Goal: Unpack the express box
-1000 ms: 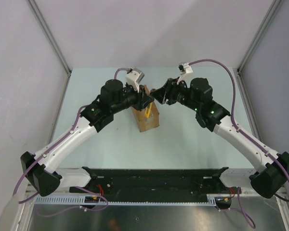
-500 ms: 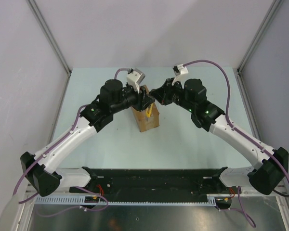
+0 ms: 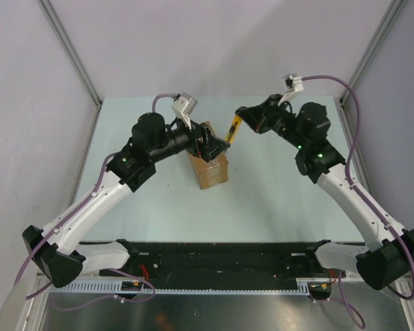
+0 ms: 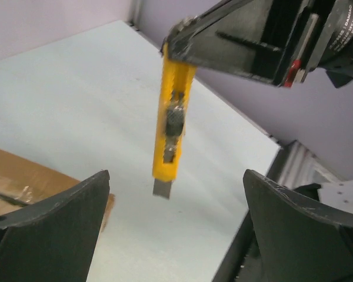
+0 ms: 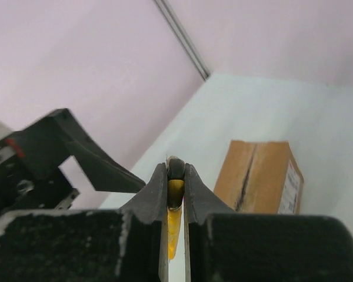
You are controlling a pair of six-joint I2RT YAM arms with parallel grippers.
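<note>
Gripping knife (image 3: 231, 131) tight in right gripper (image 3: 239, 119), aloft beside far end of box (image 3: 211, 172) standing at middle of table (image 3: 269, 196). Hovering over that end with left gripper (image 3: 213, 143) spread wide, holding nothing.

Your left arm (image 3: 90, 200) rises from its base at the near left, bends at the elbow and reaches in toward the middle, and the left pincer (image 3: 217, 143) stands with its jaws spread wide. Your right arm (image 3: 352, 200) mirrors it from the near right with the wrist raised and turned inward. The right pincer (image 3: 240, 118) is clamped tight on the upper end of the utility knife (image 3: 232, 131), which hangs blade-down from its fingertips.
</note>
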